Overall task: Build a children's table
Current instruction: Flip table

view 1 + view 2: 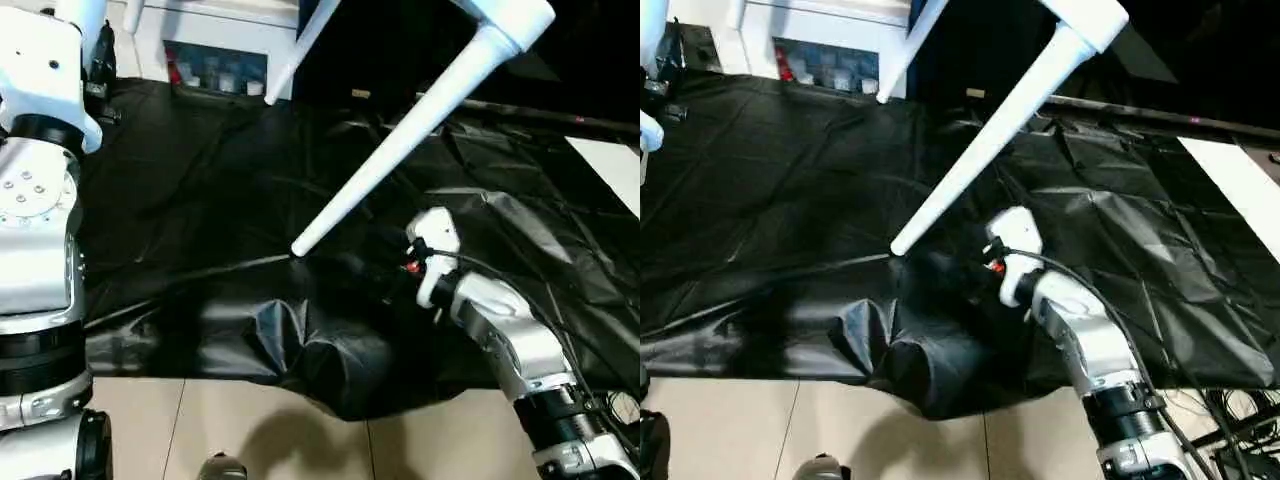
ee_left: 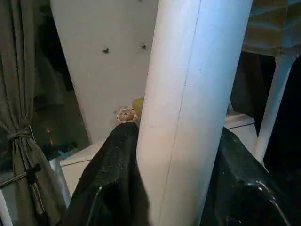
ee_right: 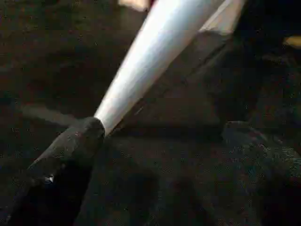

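At least two legs are on the table; the left gripper (image 2: 176,197) holds one leg (image 2: 190,108), the right gripper (image 3: 160,160) is wide open by another leg (image 1: 400,150), and I can't see how many are left.

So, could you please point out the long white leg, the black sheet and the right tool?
long white leg (image 1: 400,150), left eye view, mid-shaft.
black sheet (image 1: 200,180), left eye view, flat part.
right tool (image 3: 160,136), right wrist view, between fingertips.

A crinkled black plastic sheet (image 1: 200,200) covers the floor, bunched into a fold at its near edge. Pale floor tiles (image 1: 180,430) show in front of it. A white leg's tip (image 1: 303,243) touches the sheet.
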### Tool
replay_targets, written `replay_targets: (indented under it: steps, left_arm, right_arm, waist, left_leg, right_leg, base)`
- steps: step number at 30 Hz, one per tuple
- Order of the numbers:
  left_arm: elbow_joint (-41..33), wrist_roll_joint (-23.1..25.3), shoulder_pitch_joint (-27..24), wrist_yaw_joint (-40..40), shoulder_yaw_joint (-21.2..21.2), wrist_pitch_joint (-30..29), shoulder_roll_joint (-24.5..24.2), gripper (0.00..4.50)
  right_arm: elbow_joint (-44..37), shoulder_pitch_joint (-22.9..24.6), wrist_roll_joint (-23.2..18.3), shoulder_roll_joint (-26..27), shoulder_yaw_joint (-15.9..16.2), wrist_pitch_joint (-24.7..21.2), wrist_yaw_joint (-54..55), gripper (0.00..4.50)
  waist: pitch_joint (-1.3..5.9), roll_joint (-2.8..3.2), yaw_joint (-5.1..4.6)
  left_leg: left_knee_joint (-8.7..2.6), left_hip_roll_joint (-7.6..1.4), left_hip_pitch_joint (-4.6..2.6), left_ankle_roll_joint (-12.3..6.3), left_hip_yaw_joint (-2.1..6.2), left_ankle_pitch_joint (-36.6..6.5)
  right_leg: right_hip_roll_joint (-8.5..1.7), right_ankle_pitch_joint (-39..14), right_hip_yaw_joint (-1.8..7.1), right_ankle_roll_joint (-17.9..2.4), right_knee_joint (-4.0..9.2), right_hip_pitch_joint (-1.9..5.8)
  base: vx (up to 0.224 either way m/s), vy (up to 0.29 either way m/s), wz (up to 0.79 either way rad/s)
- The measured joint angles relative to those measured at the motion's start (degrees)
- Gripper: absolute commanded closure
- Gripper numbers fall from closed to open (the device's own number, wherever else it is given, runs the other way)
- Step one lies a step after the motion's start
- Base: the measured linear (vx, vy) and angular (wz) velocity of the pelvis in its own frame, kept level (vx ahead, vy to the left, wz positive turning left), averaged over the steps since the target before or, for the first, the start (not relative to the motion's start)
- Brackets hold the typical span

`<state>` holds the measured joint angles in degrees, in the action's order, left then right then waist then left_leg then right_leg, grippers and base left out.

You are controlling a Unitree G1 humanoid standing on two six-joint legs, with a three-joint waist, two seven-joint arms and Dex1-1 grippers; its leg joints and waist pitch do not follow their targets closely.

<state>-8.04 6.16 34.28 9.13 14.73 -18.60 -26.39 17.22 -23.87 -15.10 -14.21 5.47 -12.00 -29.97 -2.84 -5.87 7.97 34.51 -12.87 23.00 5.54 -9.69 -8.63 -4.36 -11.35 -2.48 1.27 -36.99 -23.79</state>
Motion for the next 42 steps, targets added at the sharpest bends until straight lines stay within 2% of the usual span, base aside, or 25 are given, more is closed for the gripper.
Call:
replay_targets:
  steps: [4, 8, 10, 15, 16, 20, 26, 37, 38, 42]
  left_arm:
    - [0.00, 0.01, -0.04, 0.07, -0.06, 0.30, -0.18, 2.62]
    - [0.07, 0.03, -0.13, 0.15, -0.02, 0.42, -0.45, 2.64]
    - [0.21, 0.03, -0.22, 0.20, 0.03, 0.49, -0.62, 2.64]
    - [0.43, 0.17, -0.32, 0.16, -0.41, 0.54, -0.38, 2.67]
    - [0.43, 0.18, -0.32, 0.17, -0.48, 0.55, -0.37, 2.67]
    - [0.42, 0.17, -0.50, 0.15, -0.42, 0.63, -0.36, 2.68]
    - [0.32, 0.20, -1.73, 0.01, -0.07, 1.41, -0.37, 2.71]
    - [0.26, 0.18, -3.73, -0.10, 0.30, 1.66, 0.10, 2.78]
    - [0.25, 0.18, -3.74, -0.11, 0.30, 1.78, 0.10, 2.78]
    - [0.25, 0.18, -4.26, -0.23, 0.41, 2.75, 0.10, 2.78]
  right_arm:
    - [1.77, -3.66, -2.31, 2.96, -2.92, 1.51, 1.22, 0.00]
    - [5.97, -8.02, -7.61, 7.09, -5.93, 3.69, -1.28, 0.00]
    - [10.29, -10.46, -7.68, 7.91, -6.90, 5.32, -1.31, 0.00]
    - [24.74, -21.57, -3.80, 9.42, -8.59, 10.58, 6.55, 0.00]
    - [26.28, -22.59, -3.73, 9.78, -9.08, 11.18, 7.28, 0.18]
    - [30.86, -23.50, -4.62, 10.91, -10.14, 12.55, 6.99, 0.41]
    - [37.18, -25.44, -5.46, 11.41, -11.85, 14.25, 3.10, 1.13]
    - [44.25, -27.95, -5.72, 11.74, -12.90, 14.57, -4.49, 1.93]
    - [44.89, -28.07, -5.69, 11.75, -13.06, 14.67, -4.99, 2.14]
    - [45.96, -28.25, -5.62, 11.74, -13.81, 14.89, -5.70, 2.43]
  waist:
    - [0.00, 0.00, -0.02]
    - [0.00, 0.00, -0.02]
    - [-0.01, 0.02, -0.03]
    - [-0.03, 0.04, 0.15]
    - [-0.02, 0.03, 0.21]
    - [0.00, 0.00, 0.25]
    - [-0.02, 0.03, 0.08]
    - [-0.01, 0.00, 0.25]
    - [-0.01, 0.01, 0.22]
    - [-0.01, 0.01, 0.19]
  left_leg:
    - [0.00, -0.01, 0.00, 0.00, 0.00, 0.00]
    - [-0.01, -0.01, 0.02, -0.01, -0.01, 0.00]
    - [-0.01, -0.01, 0.03, -0.01, -0.02, 0.00]
    - [-0.02, -0.02, 0.02, 0.07, -0.01, 0.04]
    - [-0.02, -0.01, 0.03, 0.06, -0.01, 0.04]
    - [-0.02, 0.00, 0.06, 0.04, -0.03, 0.02]
    - [-0.02, -0.02, 0.04, 0.06, -0.03, 0.03]
    - [0.00, -0.03, 0.05, 0.05, 0.00, 0.03]
    - [-0.01, -0.03, 0.04, 0.05, 0.00, 0.03]
    - [-0.01, -0.03, 0.05, 0.05, -0.02, 0.03]
  right_leg:
    - [0.01, 0.05, 0.00, -0.08, 0.00, 0.00]
    - [0.01, 0.12, 0.00, -0.23, 0.01, -0.02]
    - [0.01, 0.15, 0.01, -0.27, 0.02, -0.03]
    - [0.00, 0.17, -0.03, -0.31, -0.05, -0.05]
    - [0.00, 0.16, -0.04, -0.30, -0.03, -0.04]
    - [-0.01, 0.16, 0.00, -0.30, 0.01, -0.02]
    - [0.00, 0.18, -0.01, -0.33, -0.05, -0.06]
    - [-0.01, 0.19, -0.05, -0.33, -0.03, -0.02]
    - [-0.01, 0.19, -0.05, -0.33, -0.03, -0.02]
    - [-0.01, 0.17, -0.04, -0.34, -0.02, -0.03]
  base:
    - [0.000, 0.000, 0.00]
    - [0.000, 0.000, 0.00]
    - [0.000, 0.000, 0.00]
    - [0.000, 0.000, 0.00]
    - [0.000, 0.000, 0.00]
    - [0.000, 0.000, 0.00]
    - [0.000, 0.000, 0.00]
    - [0.000, 0.000, 0.00]
    - [0.000, 0.000, 0.00]
    - [0.000, 0.000, 0.00]
